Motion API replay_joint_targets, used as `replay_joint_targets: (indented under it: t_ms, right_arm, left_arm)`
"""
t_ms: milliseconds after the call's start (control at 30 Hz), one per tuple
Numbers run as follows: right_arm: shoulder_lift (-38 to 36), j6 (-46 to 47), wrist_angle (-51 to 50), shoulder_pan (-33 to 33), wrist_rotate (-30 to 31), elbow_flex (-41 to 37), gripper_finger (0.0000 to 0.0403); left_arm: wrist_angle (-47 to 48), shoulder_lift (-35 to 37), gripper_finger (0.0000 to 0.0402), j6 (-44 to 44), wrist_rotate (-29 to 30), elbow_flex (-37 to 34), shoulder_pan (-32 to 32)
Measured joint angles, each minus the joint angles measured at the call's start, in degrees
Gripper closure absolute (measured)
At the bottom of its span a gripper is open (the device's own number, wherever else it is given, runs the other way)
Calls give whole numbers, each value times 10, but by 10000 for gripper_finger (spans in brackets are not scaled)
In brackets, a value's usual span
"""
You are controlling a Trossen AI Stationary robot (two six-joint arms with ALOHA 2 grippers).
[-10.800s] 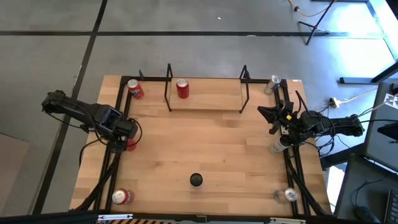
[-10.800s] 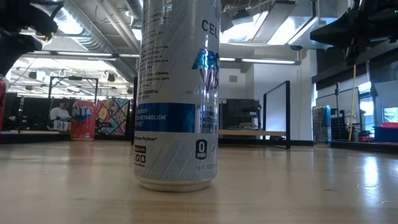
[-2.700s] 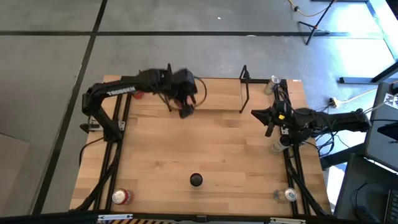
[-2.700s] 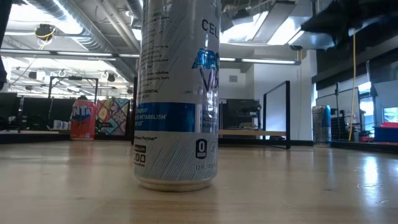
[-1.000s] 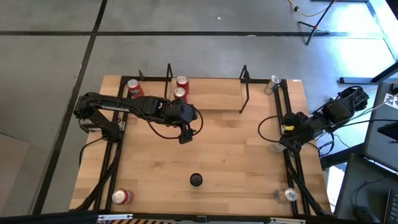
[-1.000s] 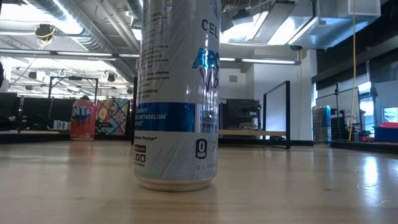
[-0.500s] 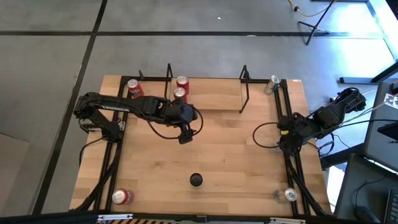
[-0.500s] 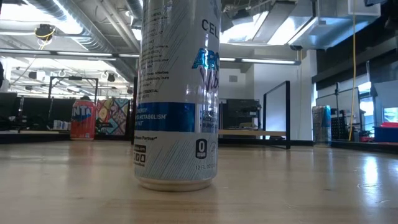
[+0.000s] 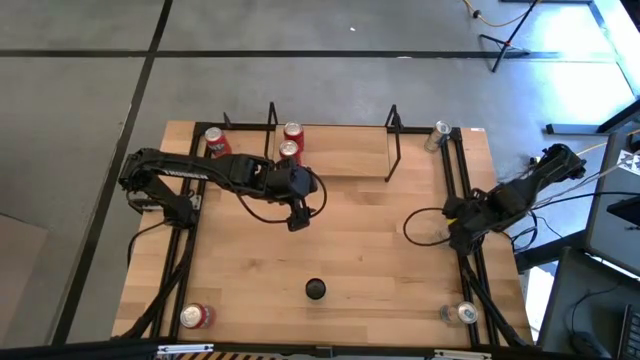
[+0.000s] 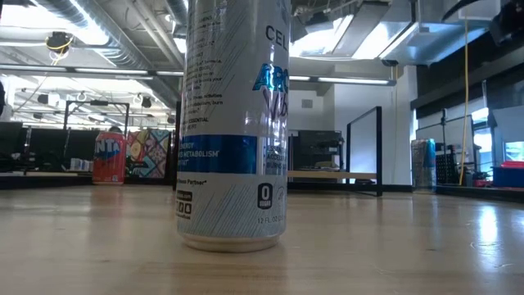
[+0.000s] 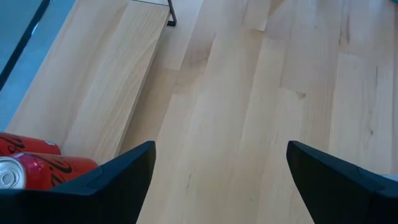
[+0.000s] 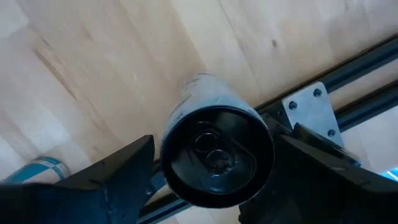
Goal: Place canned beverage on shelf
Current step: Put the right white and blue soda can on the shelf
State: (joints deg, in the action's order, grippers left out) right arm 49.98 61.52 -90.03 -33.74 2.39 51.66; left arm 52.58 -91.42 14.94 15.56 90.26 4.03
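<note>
The low light-wood shelf with black wire end frames [image 9: 331, 153] sits along the tabletop's [image 9: 350, 250] far edge. Two red cans [image 9: 290, 142] stand upright at the shelf's left end. The left claw [image 9: 296, 218], fingers apart and empty, hovers just in front of them. Near the tabletop's right edge, the right claw [image 12: 208, 171] hangs with fingers spread around the top of a tall silver can [image 12: 216, 148]; whether they touch it I cannot tell.
</note>
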Motion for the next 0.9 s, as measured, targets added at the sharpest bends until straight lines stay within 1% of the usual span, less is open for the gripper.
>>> replay_joint_targets:
  t_ms: [167,233,300,433,467,600,700,767,900]
  right_arm:
    - [0,-5,1,0,-5,-6,76]
    - [0,-9,0,0,-5,-10,85]
    - [0,-16,4,0,-7,-13,109]
    - [-1,-22,14,0,-10,-19,182]
    - [-1,-27,15,0,-10,-19,189]
    - [1,-53,27,0,-9,-17,189]
    - [10,-76,45,0,-4,3,189]
    - [14,-97,56,0,11,20,189]
    - [39,-157,91,0,41,54,189]
  left_arm:
    - [0,0,50,0,0,0,0]
    - [0,0,50,1,0,0,0]
    - [0,0,50,1,0,0,0]
    - [0,0,50,2,0,0,0]
    - [0,0,50,1,0,0,0]
    - [1,0,50,-2,-1,0,0]
    - [8,0,50,-18,-3,0,5]
    - [17,4,50,-27,-22,0,7]
    - [31,21,50,-35,-82,0,8]
